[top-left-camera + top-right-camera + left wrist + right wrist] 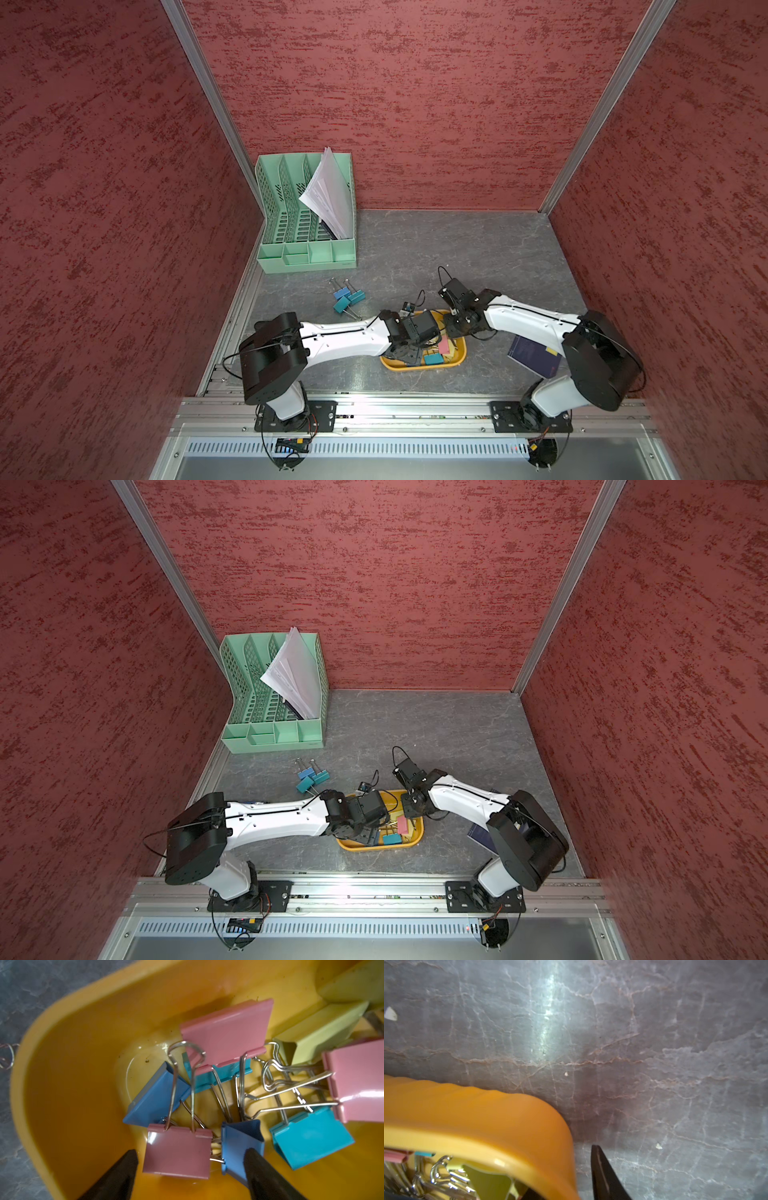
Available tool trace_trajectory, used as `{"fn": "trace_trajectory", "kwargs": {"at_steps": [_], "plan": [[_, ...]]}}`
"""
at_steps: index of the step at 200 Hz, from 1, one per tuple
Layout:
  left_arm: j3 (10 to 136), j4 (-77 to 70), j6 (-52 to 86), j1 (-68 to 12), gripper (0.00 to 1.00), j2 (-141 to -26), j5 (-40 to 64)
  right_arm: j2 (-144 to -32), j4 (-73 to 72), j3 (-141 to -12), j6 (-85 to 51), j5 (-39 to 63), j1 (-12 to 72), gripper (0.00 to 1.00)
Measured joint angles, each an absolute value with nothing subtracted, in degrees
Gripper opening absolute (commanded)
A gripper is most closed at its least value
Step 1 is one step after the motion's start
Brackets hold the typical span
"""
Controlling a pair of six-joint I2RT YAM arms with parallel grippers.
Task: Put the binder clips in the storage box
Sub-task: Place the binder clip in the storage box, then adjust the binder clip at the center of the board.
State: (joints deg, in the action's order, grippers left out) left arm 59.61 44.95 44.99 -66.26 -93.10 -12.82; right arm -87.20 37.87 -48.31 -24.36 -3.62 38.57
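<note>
Three red textured walls (415, 104) enclose a grey veined table (457, 249). The box (451, 362) sits lower centre, with most clips (226, 1030) inside. Three more lie on the table to its upper left, below the organizer (307, 253). The left gripper (191, 1151) stands wide open astride a pink clip (176, 1153), holding nothing. The right gripper (562, 1167) straddles the box wall; whether it clamps is unclear.

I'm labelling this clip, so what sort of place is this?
Probably a mock office desk in a robot test booth: mint-green perforated plastic file organizer holding white papers, grey marbled tabletop, red textured partition walls.
</note>
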Motion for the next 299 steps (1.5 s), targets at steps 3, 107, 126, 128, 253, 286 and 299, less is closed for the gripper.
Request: {"fn": "trace_trajectory", "kwargs": {"at_steps": [3,107,126,128,253,286,299], "plan": [[59.81,45.04,45.1,-66.41,1.0,-93.1,-13.26,-87.2,37.89,-48.31,-24.36,-3.6,38.57,0.31],[53.82,43.35,43.24,-47.18,0.42,-65.12,-21.87,-87.46,37.5,-48.31,-23.99,-2.79,38.57,0.3],[48.49,40.23,41.76,-41.76,0.26,-65.52,-19.18,-88.4,37.26,-48.31,-23.92,-2.66,38.57,0.3],[48.12,39.99,41.52,-41.39,0.26,-65.98,-18.96,-88.58,37.26,-48.31,-23.88,-2.63,38.57,0.3],[47.92,21.61,37.26,-33.93,0.18,-93.43,-9.85,-89.8,37.08,-48.34,-23.51,-2.46,38.57,0.3],[44.51,19.84,38.24,-34.09,0.2,-90.78,-9.26,-89.8,37.1,-48.34,-23.51,-2.46,38.57,0.3],[41.82,19.7,38.96,-34.09,0.2,-88.23,-9.43,-89.8,37.1,-48.34,-23.46,-2.46,38.57,0.3]]}}
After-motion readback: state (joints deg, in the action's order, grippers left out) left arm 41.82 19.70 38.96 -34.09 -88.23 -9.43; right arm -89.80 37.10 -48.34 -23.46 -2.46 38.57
